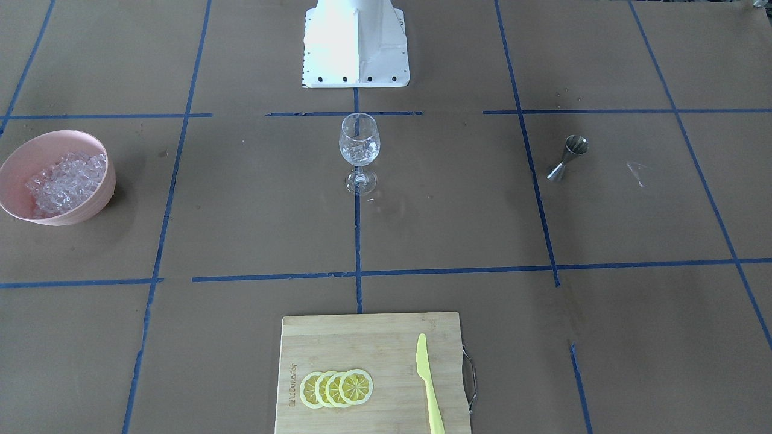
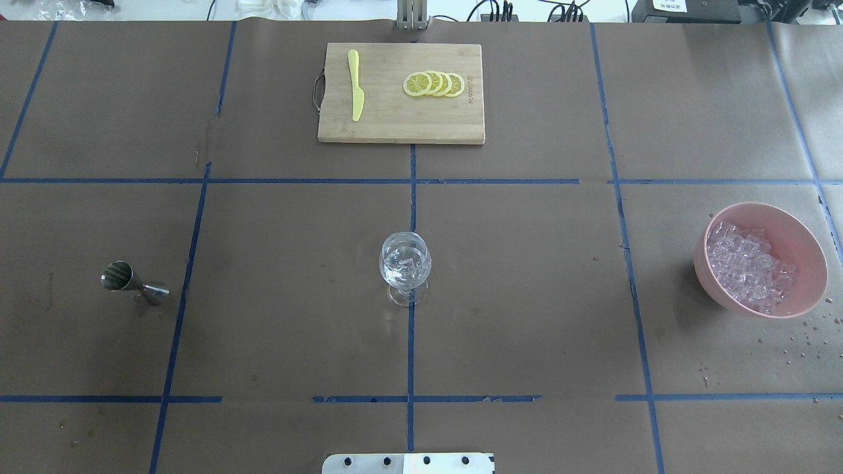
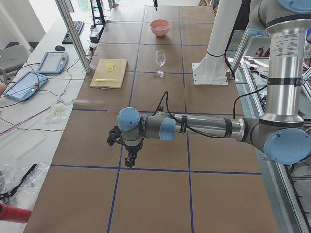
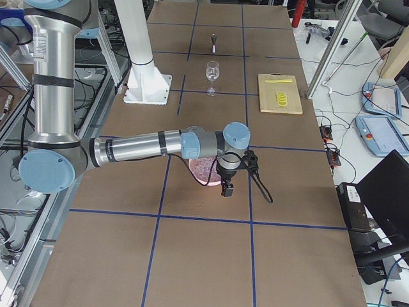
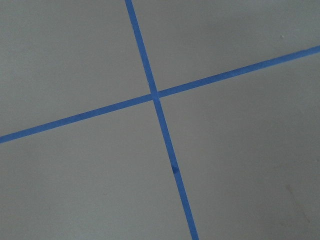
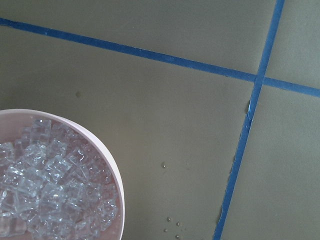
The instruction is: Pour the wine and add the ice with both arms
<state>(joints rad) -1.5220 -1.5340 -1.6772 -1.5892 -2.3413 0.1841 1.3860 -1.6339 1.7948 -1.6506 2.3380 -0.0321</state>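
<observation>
The ice [image 2: 751, 266] is heaped in a pink bowl [image 2: 807, 263] at the table's right; it also shows in the front view [image 1: 66, 181] and the right wrist view [image 6: 50, 190]. A clear wine glass [image 2: 405, 263] stands at the table's middle with a few glassy chunks inside. My left arm [image 3: 204, 127] reaches out low, its gripper [image 3: 130, 160] pointing down over bare table. My right arm [image 4: 140, 148] holds its gripper [image 4: 227, 188] pointing down just beside the bowl [image 4: 203, 171]. I cannot tell whether either gripper is open or shut. Neither gripper shows in its wrist view.
A steel jigger [image 2: 132, 282] stands upright at the left. A bamboo cutting board [image 2: 400, 122] at the far edge carries lemon slices [image 2: 435, 83] and a yellow knife [image 2: 356, 92]. Water drops [image 2: 800, 339] dot the table by the bowl. The white pedestal [image 1: 356, 42] stands in front of the glass.
</observation>
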